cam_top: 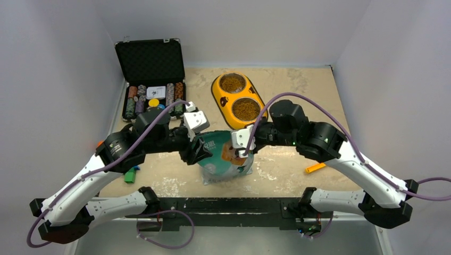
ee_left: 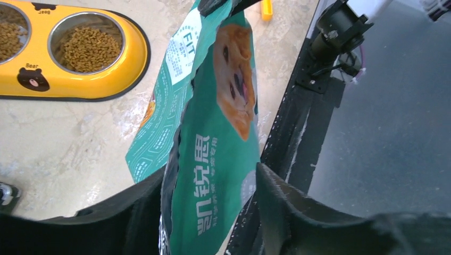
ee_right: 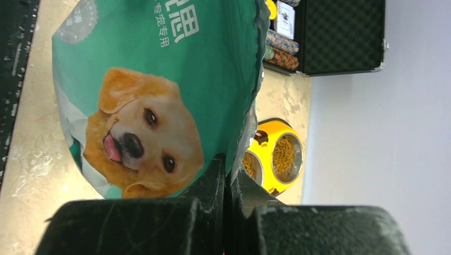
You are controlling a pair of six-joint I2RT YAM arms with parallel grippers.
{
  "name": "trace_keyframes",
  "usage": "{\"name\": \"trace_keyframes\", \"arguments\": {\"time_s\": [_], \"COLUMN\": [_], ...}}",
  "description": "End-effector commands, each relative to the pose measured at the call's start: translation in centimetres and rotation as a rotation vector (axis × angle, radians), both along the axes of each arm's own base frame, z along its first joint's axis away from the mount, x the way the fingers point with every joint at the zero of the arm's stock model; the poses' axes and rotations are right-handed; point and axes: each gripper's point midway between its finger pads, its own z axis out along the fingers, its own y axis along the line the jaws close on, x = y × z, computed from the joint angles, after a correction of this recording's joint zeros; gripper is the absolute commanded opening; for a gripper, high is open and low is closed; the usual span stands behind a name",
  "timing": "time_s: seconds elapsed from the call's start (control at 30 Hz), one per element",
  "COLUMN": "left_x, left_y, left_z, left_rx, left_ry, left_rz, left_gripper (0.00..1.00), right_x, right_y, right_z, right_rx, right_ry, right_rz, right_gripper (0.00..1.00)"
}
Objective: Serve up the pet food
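Near the front of the surface [cam_top: 298, 90], between the two arms, the pouch [cam_top: 226, 159] is held by the right hand alone: the left hand [cam_top: 198, 151] is opening at its left edge, and the right hand [cam_top: 245, 150] is pinched tight on its right edge, near the dog's face. I cannot tell whether its base touches the surface. Kibble [cam_top: 245, 109] already fills both bowls of the yellow feeder [cam_top: 254, 93], which lies just behind the pouch. So the pouring looks done, and the step in hand is probably pressing the pouch's top edge shut. The next move calls for closing the left hand on the top edge again and pinching along it so nothing spills
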Motion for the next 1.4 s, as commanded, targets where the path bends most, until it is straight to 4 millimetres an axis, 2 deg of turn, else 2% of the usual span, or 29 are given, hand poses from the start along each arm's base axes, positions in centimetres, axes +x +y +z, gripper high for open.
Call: {"name": "trace_keyframes", "arguments": {"time_s": [0.0,0.1,0.2,0.27,0.33,0.37,0.43,0.47,0.6,0.63,0.7,0.77,0.8,0.83,0.87,0.9,0.97,1.03,1.1,1.13,1.17,1.23,1.3,1.33,1.37], "left_x": [0.2,1.3,2.2,2.5,2.8,3.2,3.2,3.0,1.2,0.6,0.0,-0.3,-0.3,-0.1,0.1,0.2,0.8,1.6,2.2,2.4,2.5,2.4,2.2,2.0,1.9], "left_y": [-2.0,-3.0,-3.4,-3.6,-3.4,-3.0,-2.6,-2.5,-3.4,-3.7,-4.1,-4.3,-4.3,-4.2,-4.0,-3.9,-3.5,-3.2,-3.0,-3.0,-3.1,-3.3,-3.3,-3.0,-2.6], "left_z": [3.2,3.7,4.1,3.8,3.2,3.1,4.1,5.1,7.2,7.4,7.9,8.0,8.0,7.9,7.9,7.9,7.8,7.2,6.2,5.7,4.9,4.6,4.5,4.2,4.0], "left_rx": [-0.099,-0.116,-0.132,-0.116,-0.078,-0.058,-0.068,-0.095,-0.169,-0.180,-0.219,-0.247,-0.253,-0.254,-0.254,-0.254,-0.239,-0.201,-0.152,-0.140,-0.137,-0.180,-0.203,-0.193,-0.183], "left_ry": [-0.028,-0.060,-0.117,-0.142,-0.156,-0.159,-0.172,-0.160,0.032,0.083,0.156,0.186,0.190,0.189,0.187,0.181,0.154,0.127,0.088,0.071,0.065,0.035,-0.001,-0.006,-0.011], "left_rz": [-0.043,-0.029,-0.019,-0.031,-0.036,-0.009,0.008,0.015,-0.024,-0.042,-0.067,-0.077,-0.078,-0.069,-0.060,-0.056,-0.031,0.010,0.045,0.054,0.057,0.042,0.017,0.013,0.023], "left_gripper": [0.65,0.66,0.55,0.36,0.09,0.01,0.00,0.00,0.00,0.00,0.00,0.00,0.00,0.00,0.00,0.00,0.01,0.25,0.48,0.55,0.56,0.56,0.50,0.39,0.20], "right_x": [-0.1,-0.8,-1.2,-1.3,-1.3,-1.2,-0.6,-0.4,-1.8,-1.6,-1.7,-1.7,-1.1,-0.5,0.3,1.3,2.0,2.0,0.9,0.4,0.1,-0.3,-0.5,-0.6,-0.5], "right_y": [-0.9,-1.3,-1.7,-1.8,-1.8,-1.8,-1.6,-1.5,0.8,1.4,2.4,3.1,3.3,3.3,3.1,3.0,2.6,2.4,2.9,3.1,3.2,3.6,4.0,4.0,4.0], "right_z": [1.3,2.2,2.6,2.6,2.4,2.1,1.7,1.7,1.7,1.5,1.3,1.2,1.1,1.2,1.2,1.7,2.1,3.1,3.9,4.1,4.3,4.6,5.1,5.5,5.7], "right_rx": [-0.053,-0.062,-0.058,-0.033,-0.025,-0.025,-0.018,-0.010,0.016,0.010,0.005,0.008,0.011,0.011,0.012,0.027,0.021,0.031,0.039,0.048,0.064,0.103,0.106,0.105,0.110], "right_ry": [0.032,0.117,0.195,0.238,0.289,0.305,0.324,0.325,0.365,0.359,0.344,0.320,0.286,0.246,0.212,0.177,0.139,0.142,0.198,0.222,0.244,0.292,0.343,0.363,0.382], "right_rz": [-0.002,0.027,0.032,0.027,0.022,0.008,-0.027,-0.038,0.022,0.014,0.020,0.026,0.003,-0.024,-0.058,-0.101,-0.129,-0.131,-0.074,-0.055,-0.040,-0.031,-0.044,-0.048,-0.070], "right_gripper": [0.00,0.00,0.00,0.00,0.00,0.07,0.23,0.37,0.72,0.76,0.77,0.73,0.65,0.53,0.25,0.02,0.00,0.00,0.00,0.00,0.00,0.00,0.00,0.00,0.00]}}
